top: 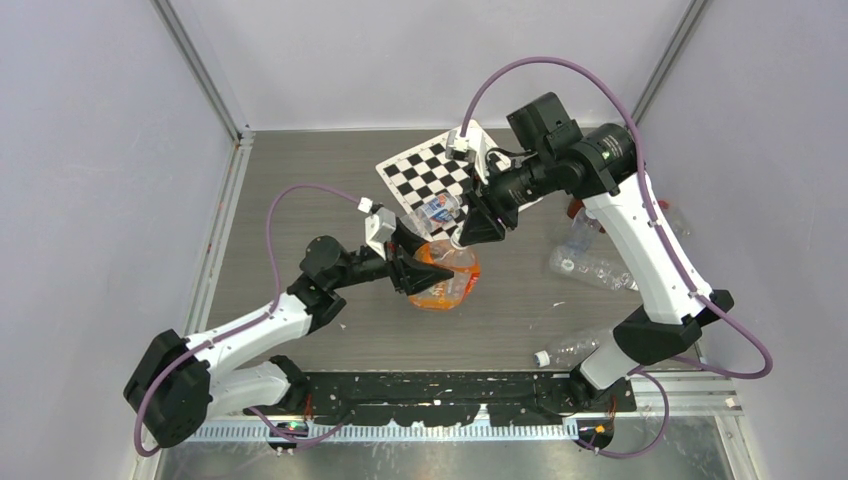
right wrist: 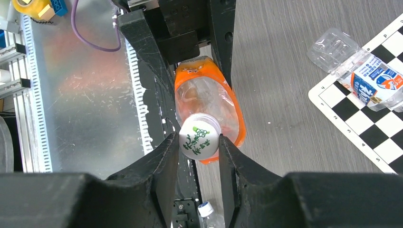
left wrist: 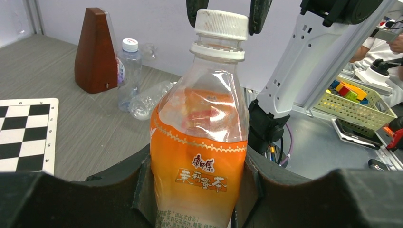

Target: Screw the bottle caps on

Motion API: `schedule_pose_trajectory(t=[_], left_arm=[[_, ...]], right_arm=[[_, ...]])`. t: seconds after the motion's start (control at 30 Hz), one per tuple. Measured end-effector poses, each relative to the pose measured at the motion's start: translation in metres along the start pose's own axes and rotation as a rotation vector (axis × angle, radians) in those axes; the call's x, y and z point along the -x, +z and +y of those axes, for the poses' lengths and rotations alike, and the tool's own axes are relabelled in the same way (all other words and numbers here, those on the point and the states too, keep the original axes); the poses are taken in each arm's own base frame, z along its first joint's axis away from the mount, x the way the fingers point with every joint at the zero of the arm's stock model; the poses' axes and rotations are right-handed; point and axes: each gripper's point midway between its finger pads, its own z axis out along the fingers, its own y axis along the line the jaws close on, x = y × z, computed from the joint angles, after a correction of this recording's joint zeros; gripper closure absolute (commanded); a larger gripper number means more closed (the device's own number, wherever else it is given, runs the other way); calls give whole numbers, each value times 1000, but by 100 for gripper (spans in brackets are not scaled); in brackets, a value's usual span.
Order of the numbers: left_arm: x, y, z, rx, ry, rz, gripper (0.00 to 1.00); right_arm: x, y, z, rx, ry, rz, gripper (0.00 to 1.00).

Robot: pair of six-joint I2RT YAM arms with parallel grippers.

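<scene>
Orange bottle (left wrist: pixel 199 142): upright, clear plastic with an orange label and printed characters. Its base is cut off at the bottom of the left wrist view.
Left gripper (top: pixel 420 272): clamped on the orange bottle's body, one finger pressed against each side of the label.
Cap (left wrist: pixel 222 23): white and ribbed with green print on top, sitting on the orange bottle's neck above the collar ring. How far down the thread it sits cannot be told.
Right gripper (right wrist: pixel 199 141): reaching down over the bottle, closed on the cap with a finger against each side.
Overhead view: the cap's white edge shows at the right gripper's fingertips. The orange bottle's shoulder and labelled body show around the two grippers.
Checkerboard (top: pixel 430 170): flat on the far part of the table (top: pixel 300 200), one corner covered by the right arm.
Crushed bottle (right wrist: pixel 366 76): clear with a blue-and-white label, lying across the checkerboard's edge. Whether it is capped cannot be told.
Lying bottle (top: pixel 575 348): clear, capped in white, near the right arm's base and partly behind the arm.
Clear bottles (top: pixel 590 265): a heap on the right side, partly behind the right arm. Their number and caps are hard to make out.
Standing bottle (left wrist: pixel 128 71): small, clear, capped in white, just beside a brown wedge-shaped block (left wrist: pixel 95 52).
Basket (left wrist: pixel 356 102): yellow, off the table, holding coloured blocks, blurred.
</scene>
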Motion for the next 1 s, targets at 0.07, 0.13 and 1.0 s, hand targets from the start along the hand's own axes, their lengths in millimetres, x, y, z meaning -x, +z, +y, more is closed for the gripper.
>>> schedule_pose_trajectory(t=[0.07, 0.13, 1.0], left_arm=[[-1, 0, 0, 0, -2, 3, 100], [-1, 0, 1, 0, -2, 4, 100], [-15, 1, 67, 364, 401, 102, 100]], right_arm=[[-1, 0, -1, -5, 1, 4, 68], [-1, 0, -2, -8, 1, 5, 74], [-23, 21, -61, -364, 465, -111, 99]])
